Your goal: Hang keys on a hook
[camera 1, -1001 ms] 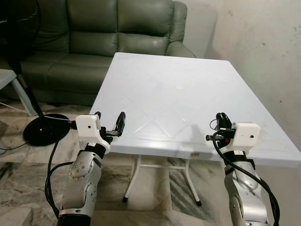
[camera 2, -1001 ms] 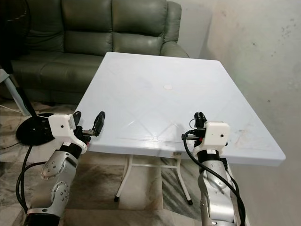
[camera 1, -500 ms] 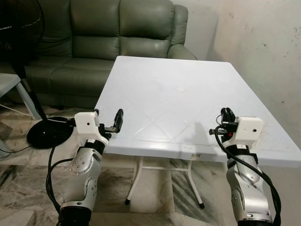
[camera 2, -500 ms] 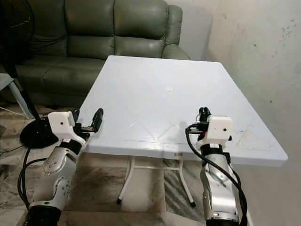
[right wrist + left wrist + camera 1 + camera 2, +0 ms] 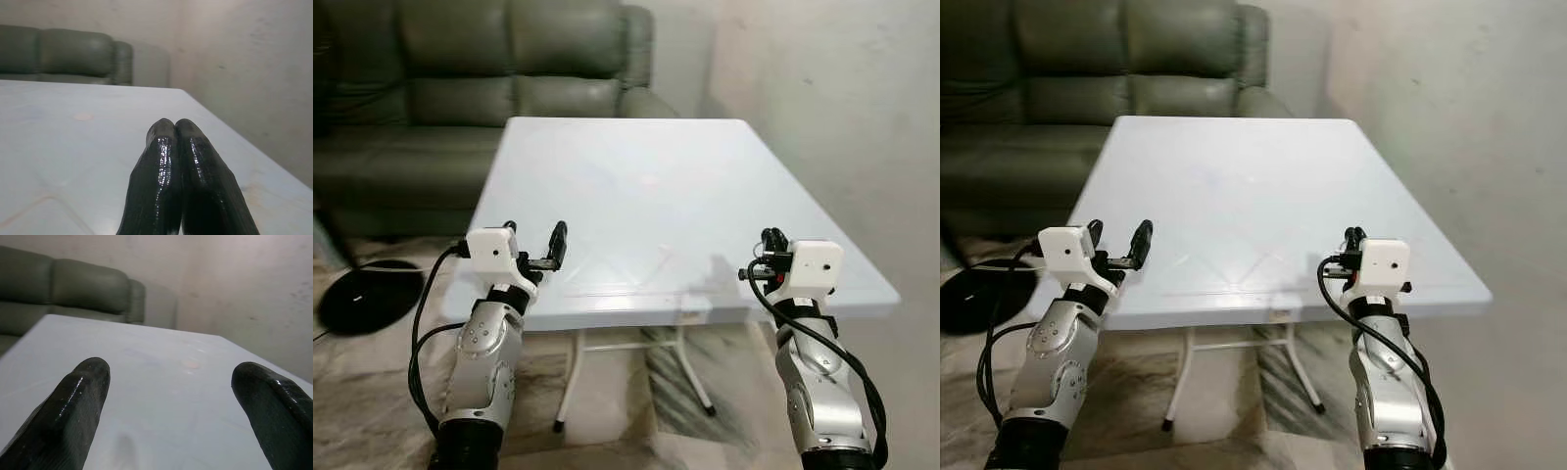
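My left gripper (image 5: 534,235) is open and held level over the near left edge of a white plastic table (image 5: 626,166). In the left wrist view its two black fingers (image 5: 78,401) stand wide apart with only the bare tabletop between them. At the near right edge of the table my right gripper (image 5: 770,238) is shut, its fingers (image 5: 166,161) pressed together with nothing between them. Both grippers point across the table toward the far side.
A green leather sofa (image 5: 460,88) stands behind the table. A pale wall (image 5: 842,117) runs close along the table's right side. A black round fan base (image 5: 357,294) lies on the marble floor (image 5: 636,421) at the left. The table's white legs (image 5: 570,377) stand below its near edge.
The whole view has swung to the right, so table and sofa sit further left in the picture. Both arms keep the same pose, left open and right shut.
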You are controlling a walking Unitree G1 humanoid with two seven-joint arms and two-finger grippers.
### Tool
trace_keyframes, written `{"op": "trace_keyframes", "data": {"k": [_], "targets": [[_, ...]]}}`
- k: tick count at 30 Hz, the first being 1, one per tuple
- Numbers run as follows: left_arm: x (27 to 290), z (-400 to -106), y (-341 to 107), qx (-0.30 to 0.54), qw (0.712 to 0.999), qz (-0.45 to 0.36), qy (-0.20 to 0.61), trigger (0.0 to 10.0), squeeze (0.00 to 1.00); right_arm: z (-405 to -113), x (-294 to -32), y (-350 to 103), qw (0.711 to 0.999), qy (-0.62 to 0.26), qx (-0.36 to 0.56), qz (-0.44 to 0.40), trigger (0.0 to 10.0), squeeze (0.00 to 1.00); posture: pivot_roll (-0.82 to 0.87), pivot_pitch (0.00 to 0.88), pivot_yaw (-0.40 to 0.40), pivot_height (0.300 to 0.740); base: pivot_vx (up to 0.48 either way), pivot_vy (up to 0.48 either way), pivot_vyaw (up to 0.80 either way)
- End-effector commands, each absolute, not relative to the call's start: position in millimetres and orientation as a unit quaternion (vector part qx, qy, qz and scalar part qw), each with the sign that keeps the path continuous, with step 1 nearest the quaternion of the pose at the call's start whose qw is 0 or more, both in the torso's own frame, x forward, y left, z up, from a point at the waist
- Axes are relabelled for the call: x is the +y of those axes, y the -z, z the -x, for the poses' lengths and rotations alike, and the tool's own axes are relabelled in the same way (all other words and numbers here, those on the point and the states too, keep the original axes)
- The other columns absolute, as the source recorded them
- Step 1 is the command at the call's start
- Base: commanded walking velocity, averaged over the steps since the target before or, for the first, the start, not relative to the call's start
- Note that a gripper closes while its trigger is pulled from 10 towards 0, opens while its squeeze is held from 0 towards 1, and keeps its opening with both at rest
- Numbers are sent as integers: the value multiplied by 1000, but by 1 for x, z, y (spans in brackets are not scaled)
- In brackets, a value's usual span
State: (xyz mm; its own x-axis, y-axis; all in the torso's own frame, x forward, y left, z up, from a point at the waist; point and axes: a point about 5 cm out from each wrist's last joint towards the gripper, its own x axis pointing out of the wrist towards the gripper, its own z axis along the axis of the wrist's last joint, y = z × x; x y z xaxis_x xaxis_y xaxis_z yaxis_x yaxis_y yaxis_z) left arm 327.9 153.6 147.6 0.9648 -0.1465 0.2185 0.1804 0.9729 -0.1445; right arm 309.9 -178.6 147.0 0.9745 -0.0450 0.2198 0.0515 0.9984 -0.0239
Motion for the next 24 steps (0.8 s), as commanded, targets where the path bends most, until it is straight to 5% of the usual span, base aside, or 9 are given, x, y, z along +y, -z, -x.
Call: {"op": "trace_keyframes", "data": {"k": [1, 11, 24], "targets": [[152, -330, -151, -110, 987, 68, 92, 10000, 0, -312, -176, -151, 993, 24, -114, 14, 10000, 0, 35, 0, -56, 740, 0, 0, -788], [148, -328, -147, -107, 988, 72, 88, 10000, 0, -312, -171, -151, 993, 20, -114, 12, 10000, 0, 37, 0, -59, 740, 0, -217, -788], [150, -330, -144, -98, 989, 86, 66, 10000, 0, -312, -173, -151, 993, 19, -112, 18, 10000, 0, 35, 0, -60, 740, 0, 0, -788]]}}
